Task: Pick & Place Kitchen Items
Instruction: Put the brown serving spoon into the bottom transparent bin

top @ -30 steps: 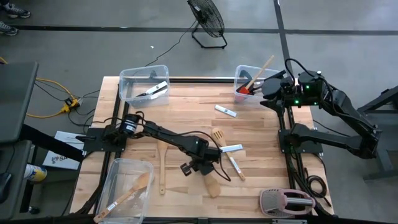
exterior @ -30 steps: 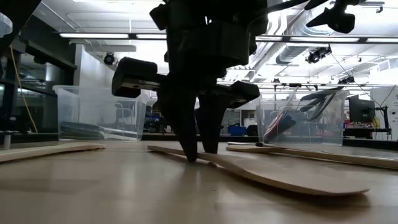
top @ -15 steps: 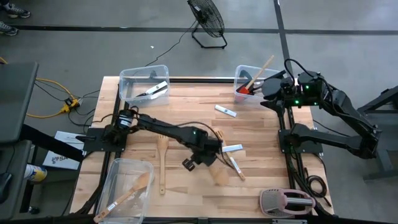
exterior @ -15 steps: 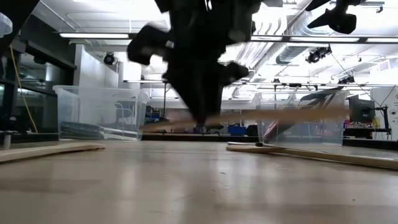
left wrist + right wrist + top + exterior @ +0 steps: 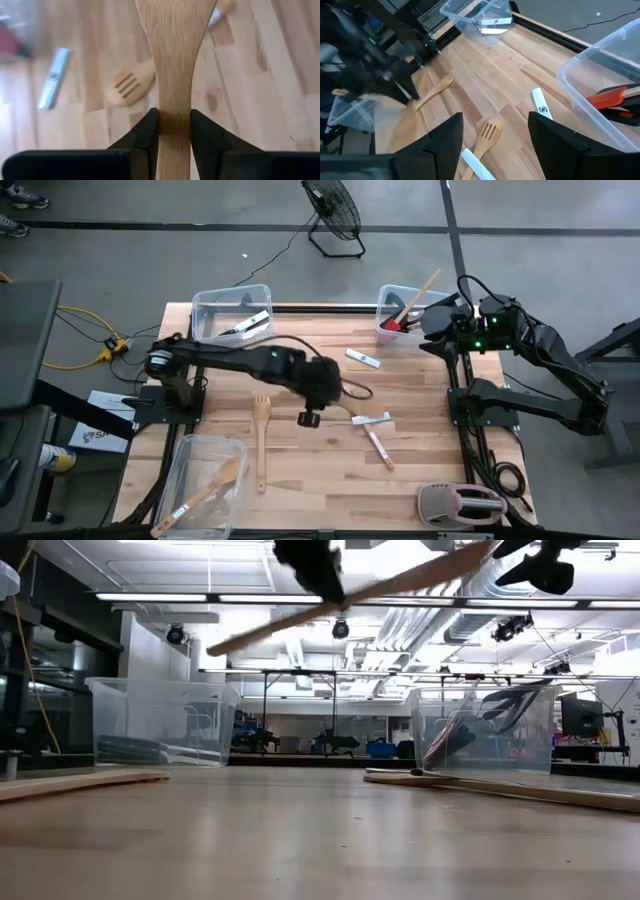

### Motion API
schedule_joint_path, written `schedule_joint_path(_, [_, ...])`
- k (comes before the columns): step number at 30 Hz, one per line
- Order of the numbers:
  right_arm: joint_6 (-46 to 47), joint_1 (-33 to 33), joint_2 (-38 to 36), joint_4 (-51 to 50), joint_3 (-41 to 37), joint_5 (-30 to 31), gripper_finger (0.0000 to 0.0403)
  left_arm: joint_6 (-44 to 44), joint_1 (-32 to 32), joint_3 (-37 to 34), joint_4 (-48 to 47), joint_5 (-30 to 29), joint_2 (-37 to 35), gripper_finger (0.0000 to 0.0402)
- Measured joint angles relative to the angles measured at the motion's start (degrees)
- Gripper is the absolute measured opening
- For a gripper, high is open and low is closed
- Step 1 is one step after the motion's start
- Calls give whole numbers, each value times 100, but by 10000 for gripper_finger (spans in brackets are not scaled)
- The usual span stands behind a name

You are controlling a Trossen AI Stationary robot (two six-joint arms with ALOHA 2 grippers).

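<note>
My left gripper (image 5: 322, 385) hangs high over the middle of the table, shut on a light wooden spatula (image 5: 350, 595). A forked wooden turner (image 5: 127, 90) and a white-bladed knife (image 5: 52, 77) lie on the table below it. Another forked turner (image 5: 262, 435) lies to the left, and more knives (image 5: 372, 420) to the right. My right gripper (image 5: 492, 150) waits open at the far right, beside a clear bin (image 5: 400, 310) that holds a red spatula (image 5: 610, 96) with a wooden handle. My left gripper pinches the wooden spatula's handle (image 5: 174, 117) between its two fingers, just behind where the blade widens. The fingers sit on the handle's two narrow edges, lie across it and slant down from above. The spatula is lifted clear and tilted, with one end higher.
A clear bin (image 5: 232, 315) with knives stands at the far left corner. Another bin (image 5: 200, 480) with a wooden utensil is at the near left. A pink-and-grey toaster (image 5: 462, 505) sits at the near right edge. Bare wood lies between the scattered utensils.
My left gripper has risen from the table with the wooden spatula, going toward the far edge and a little left, and has rolled at the wrist. The spatula, flat on the table a second ago, now hangs tilted high above it.
</note>
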Motion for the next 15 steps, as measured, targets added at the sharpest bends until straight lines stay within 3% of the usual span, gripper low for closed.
schedule_joint_path(9, [-2, 0, 0, -78, 0, 5, 215, -1876, -22, 4, -325, -1468, -956, 81])
schedule_joint_path(15, [-2, 0, 0, -97, 0, 21, 215, -3504, -118, -2, -1086, -2452, -1430, 81])
